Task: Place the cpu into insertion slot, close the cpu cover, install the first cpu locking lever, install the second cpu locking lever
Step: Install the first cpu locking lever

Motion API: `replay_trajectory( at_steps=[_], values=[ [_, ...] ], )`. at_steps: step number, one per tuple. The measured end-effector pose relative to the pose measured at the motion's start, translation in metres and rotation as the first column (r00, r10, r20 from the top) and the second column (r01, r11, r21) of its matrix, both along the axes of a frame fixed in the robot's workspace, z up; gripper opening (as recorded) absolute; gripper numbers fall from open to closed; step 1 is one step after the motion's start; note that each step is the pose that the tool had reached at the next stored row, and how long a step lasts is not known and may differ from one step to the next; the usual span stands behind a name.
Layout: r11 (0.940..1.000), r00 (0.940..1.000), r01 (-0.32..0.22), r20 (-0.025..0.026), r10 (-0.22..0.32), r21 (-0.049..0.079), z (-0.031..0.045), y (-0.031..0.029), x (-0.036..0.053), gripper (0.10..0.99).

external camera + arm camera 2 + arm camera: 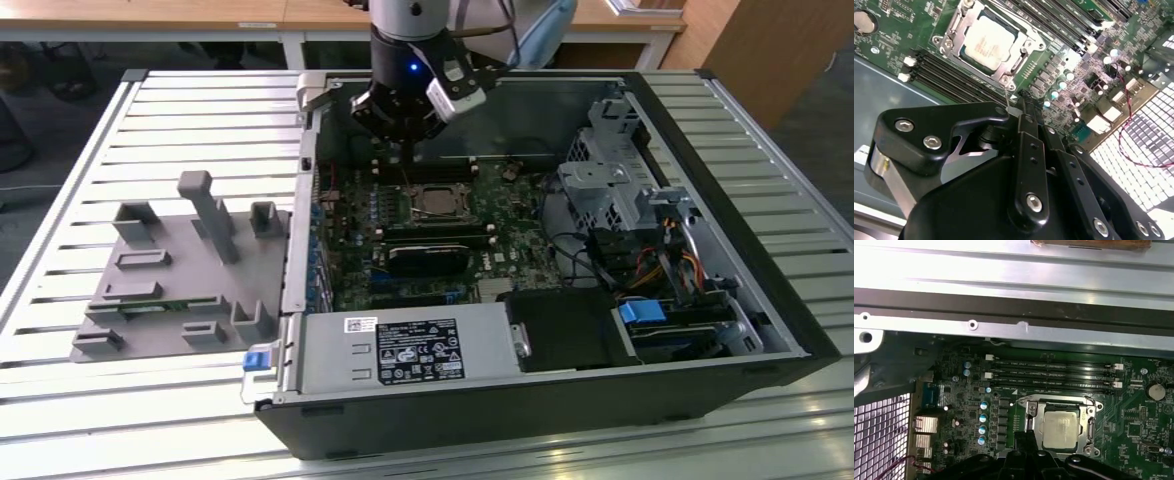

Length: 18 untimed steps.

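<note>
The cpu lies flat in the insertion slot on the green board, its silver top facing up in both wrist views. The cpu cover is folded down around it as a silver frame. A thin wire locking lever stands up from one corner of the socket, seen as a fine upright line. My gripper hangs just above that corner, toward the case's back wall. Its black fingers are pressed together at the lever's upper end.
Long black memory slots run beside the socket. A power supply fills the case's near corner and a grey drive cage with cables stands on the exterior view's right. A grey parts fixture lies outside the case on that view's left.
</note>
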<state>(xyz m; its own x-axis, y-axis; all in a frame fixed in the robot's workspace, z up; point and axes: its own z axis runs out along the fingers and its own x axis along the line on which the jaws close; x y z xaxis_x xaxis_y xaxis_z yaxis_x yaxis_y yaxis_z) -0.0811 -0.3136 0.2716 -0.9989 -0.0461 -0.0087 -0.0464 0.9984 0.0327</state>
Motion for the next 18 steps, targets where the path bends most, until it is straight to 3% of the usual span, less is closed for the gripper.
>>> replay_trajectory(
  at_steps=[6,11,15,18],
  values=[
    [1.0000,1.0000,0.000,0.0031,0.000,0.000,-0.0001,0.0000,-0.0090,0.106],
    [1.0000,1.0000,0.004,0.0085,-0.004,0.000,-0.0022,0.0009,-0.0195,0.106],
    [0.9999,0.9999,0.012,0.0096,-0.012,0.000,-0.0072,0.0099,-0.0205,0.106],
    [0.9996,0.9995,0.029,0.0112,-0.029,0.000,-0.0098,0.0125,-0.0212,0.106]
  ],
)
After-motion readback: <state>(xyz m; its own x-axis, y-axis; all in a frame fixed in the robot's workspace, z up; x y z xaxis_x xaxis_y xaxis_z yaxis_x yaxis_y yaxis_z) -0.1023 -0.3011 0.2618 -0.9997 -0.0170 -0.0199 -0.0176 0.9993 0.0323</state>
